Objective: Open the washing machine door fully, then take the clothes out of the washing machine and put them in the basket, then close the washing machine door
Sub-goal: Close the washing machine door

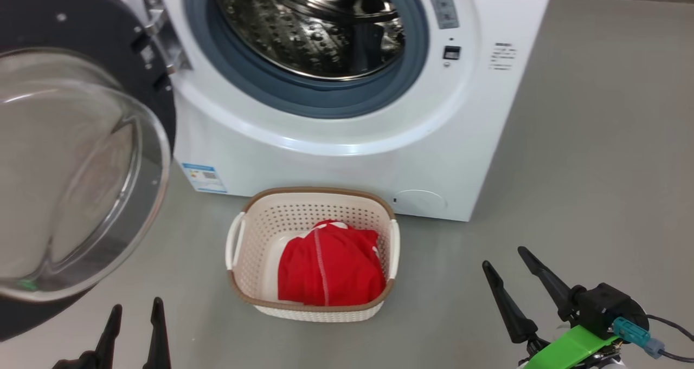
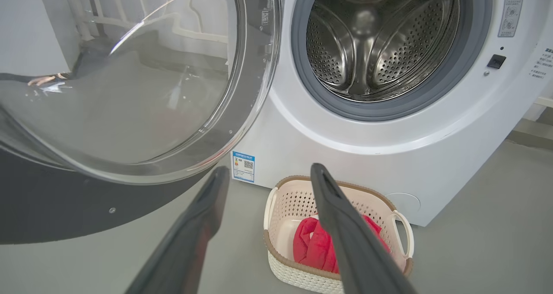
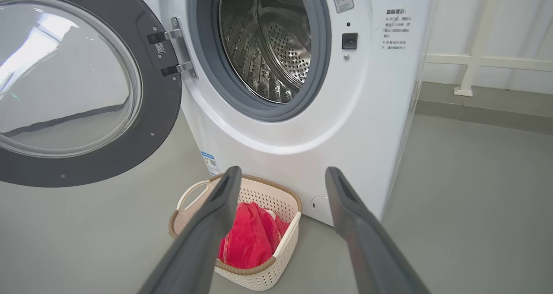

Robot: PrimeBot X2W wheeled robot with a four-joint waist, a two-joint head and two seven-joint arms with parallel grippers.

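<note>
The white washing machine (image 1: pixel 336 163) stands ahead with its steel drum (image 1: pixel 314 27) showing no clothes inside. Its washing machine door (image 1: pixel 70 163) hangs swung wide open to the left, glass bowl facing me. On the floor in front sits the cream basket (image 1: pixel 255 233), and the red clothes (image 1: pixel 331 266) lie bunched in it. My left gripper (image 1: pixel 135 312) is open at the lower left, below the door. To the right of the basket, my right gripper (image 1: pixel 507 263) is open with nothing between its fingers. Both wrist views look over open fingers at the basket (image 2: pixel 289 203) (image 3: pixel 268 276).
Bare grey floor (image 1: pixel 596 168) stretches to the machine's right. A white wall with pale railing (image 3: pixel 475 61) runs behind on that side. The open door (image 2: pixel 129 91) juts out over the floor at the left, close to my left gripper.
</note>
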